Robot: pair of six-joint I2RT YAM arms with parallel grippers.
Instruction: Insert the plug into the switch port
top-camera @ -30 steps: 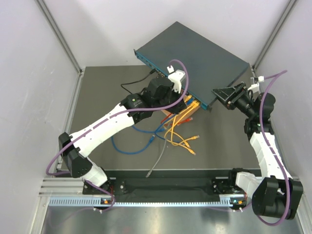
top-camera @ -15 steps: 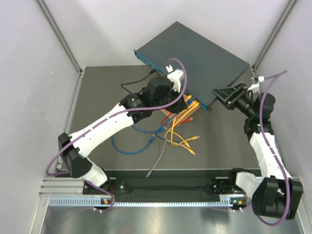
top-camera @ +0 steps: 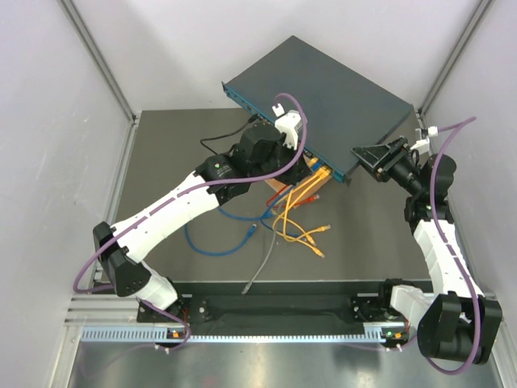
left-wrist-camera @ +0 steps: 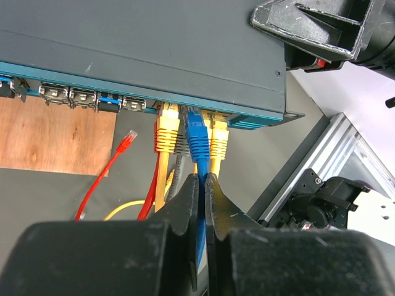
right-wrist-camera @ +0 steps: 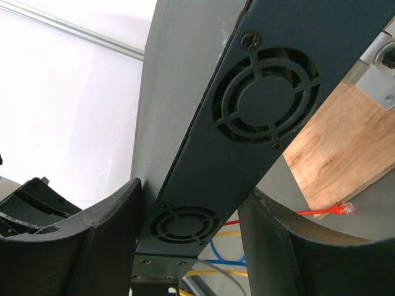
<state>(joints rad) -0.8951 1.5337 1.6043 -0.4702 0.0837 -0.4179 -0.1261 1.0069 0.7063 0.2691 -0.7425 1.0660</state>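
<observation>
Left gripper (left-wrist-camera: 202,185) is clenched on the blue cable (left-wrist-camera: 199,240) just behind its blue plug (left-wrist-camera: 197,132), fingers (left-wrist-camera: 188,206) nearly meeting around the cord. The plug's nose sits at or in a port on the front face of the switch (left-wrist-camera: 154,49), between two yellow plugs (left-wrist-camera: 166,132) already seated on either side. I can't tell whether it's fully latched; the boot looks level with its yellow neighbours, which suggests it's at least most of the way in.

Right gripper (right-wrist-camera: 185,237) straddles the right end of the switch, the vented side panel between its fingers (right-wrist-camera: 99,246). It looks like a brace on that end, but whether the pads actually press the metal isn't clear.

The switch lies at the far centre of the table (top-camera: 161,162), angled, resting partly on a wooden board (left-wrist-camera: 55,139). A loose red plug (left-wrist-camera: 128,140) lies just off the board left of the cluster, with more spare cables (top-camera: 295,226) heaped nearer the arm bases.

Step in hand, as I read it: final seating push. Next move needs a short straight shove along the port axis with the right arm resisting, no sideways load on the cord, then let go and back out clear of the yellow plugs.
</observation>
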